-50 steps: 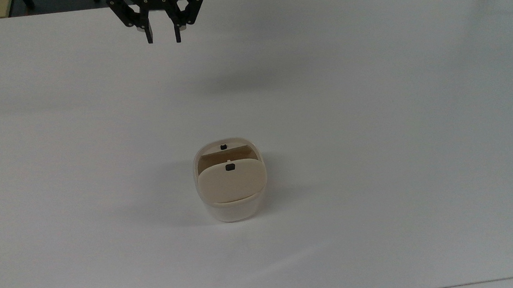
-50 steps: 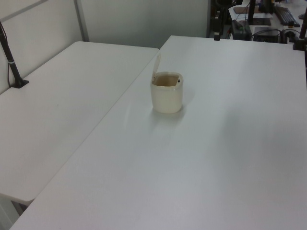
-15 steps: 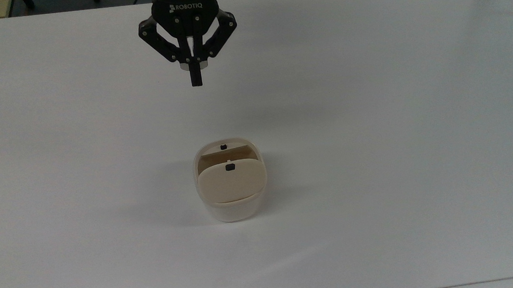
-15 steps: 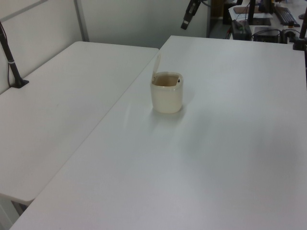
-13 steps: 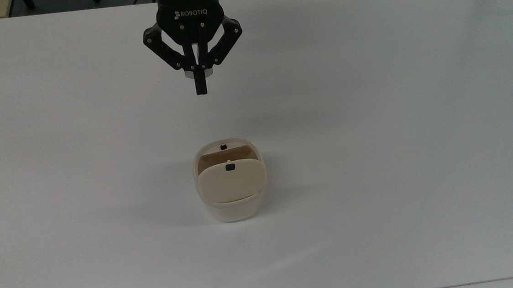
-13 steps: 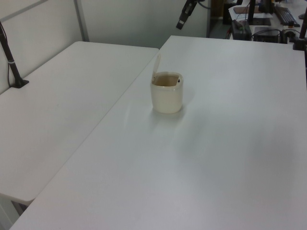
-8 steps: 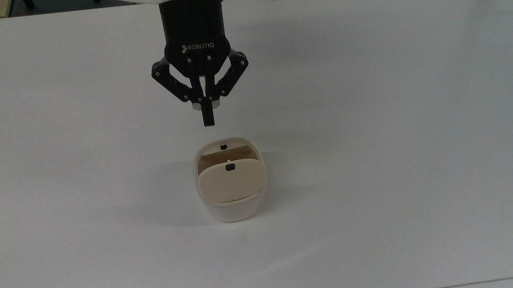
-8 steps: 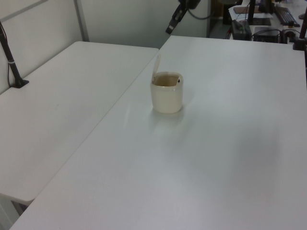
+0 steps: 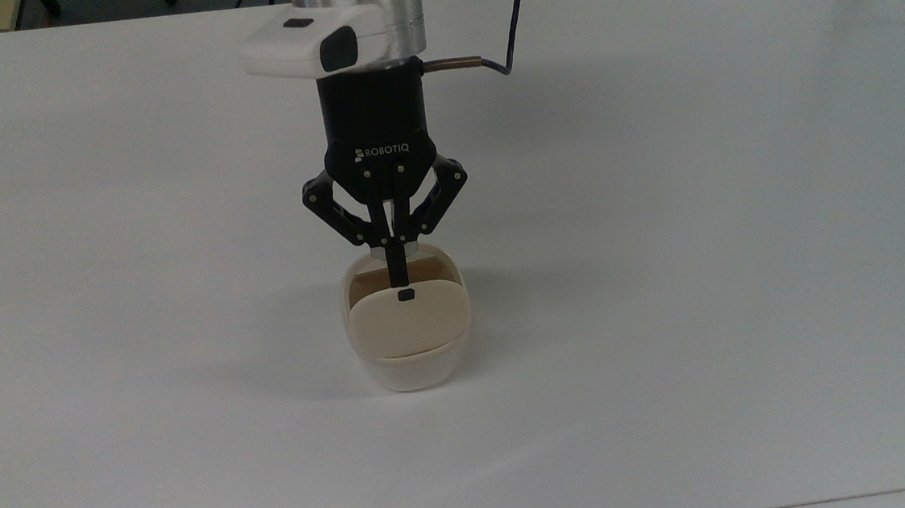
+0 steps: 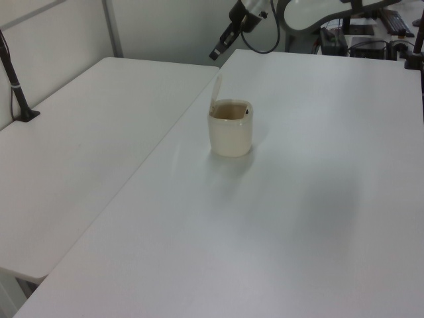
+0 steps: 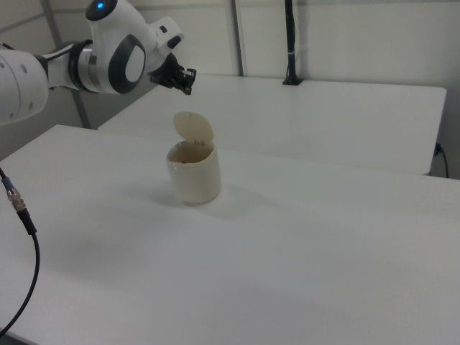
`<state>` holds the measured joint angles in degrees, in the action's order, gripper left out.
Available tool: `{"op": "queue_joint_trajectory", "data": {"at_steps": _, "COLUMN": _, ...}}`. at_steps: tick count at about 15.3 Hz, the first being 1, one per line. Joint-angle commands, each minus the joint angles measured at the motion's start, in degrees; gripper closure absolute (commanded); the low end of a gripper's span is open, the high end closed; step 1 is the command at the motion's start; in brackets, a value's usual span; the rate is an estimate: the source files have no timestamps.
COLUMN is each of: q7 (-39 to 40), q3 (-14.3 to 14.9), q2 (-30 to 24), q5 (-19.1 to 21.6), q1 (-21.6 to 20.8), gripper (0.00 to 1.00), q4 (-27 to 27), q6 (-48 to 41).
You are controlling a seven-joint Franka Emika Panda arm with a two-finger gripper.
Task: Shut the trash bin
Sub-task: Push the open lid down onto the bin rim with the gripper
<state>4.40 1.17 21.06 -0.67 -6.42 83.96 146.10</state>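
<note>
Cream trash bin (image 9: 412, 370) near the middle of the white bench (image 9: 701, 226), lid (image 9: 409, 322) standing up, black claw (image 9: 399, 278) above it, fingers pressed together, holding nothing

The bin (image 9: 409, 346) stands near the middle of the table (image 9: 697, 186), lid (image 9: 409, 320) raised. In the right view the gripper (image 11: 188, 81) hangs above the lid, to its left.

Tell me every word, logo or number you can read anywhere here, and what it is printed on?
"ROBOTIQ", in white letters with a small logo mark before it, on the black body of the end effector in the top view.
The trash bin has a small black mark on its lid, not lettering.
Nothing else carries readable text.
</note>
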Motion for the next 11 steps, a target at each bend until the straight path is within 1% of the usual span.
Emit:
{"op": "queue_joint_trajectory", "data": {"at_steps": 1, "q7": 0.7, "q3": 0.1, "q2": 2.5, "q5": 0.8, "q1": -0.4, "gripper": 1.00, "q4": -0.2, "q6": 3.8}}
{"op": "queue_joint_trajectory", "data": {"at_steps": 3, "q7": 0.8, "q3": 0.2, "q2": 3.5, "q5": 0.6, "q1": -1.0, "gripper": 1.00, "q4": -0.1, "q6": 3.9}}
{"op": "queue_joint_trajectory", "data": {"at_steps": 7, "q7": 1.0, "q3": 0.3, "q2": 3.1, "q5": 0.0, "q1": -1.1, "gripper": 1.00, "q4": 0.0, "q6": 1.9}}
{"op": "queue_joint_trajectory", "data": {"at_steps": 10, "q7": 1.0, "q3": 0.3, "q2": 2.6, "q5": -5.0, "q1": -1.1, "gripper": 1.00, "q4": -0.1, "q6": -6.2}}
{"op": "queue_joint_trajectory", "data": {"at_steps": 11, "q7": 1.0, "q3": 0.3, "q2": 2.4, "q5": -5.8, "q1": -1.1, "gripper": 1.00, "q4": 0.0, "q6": -8.0}}
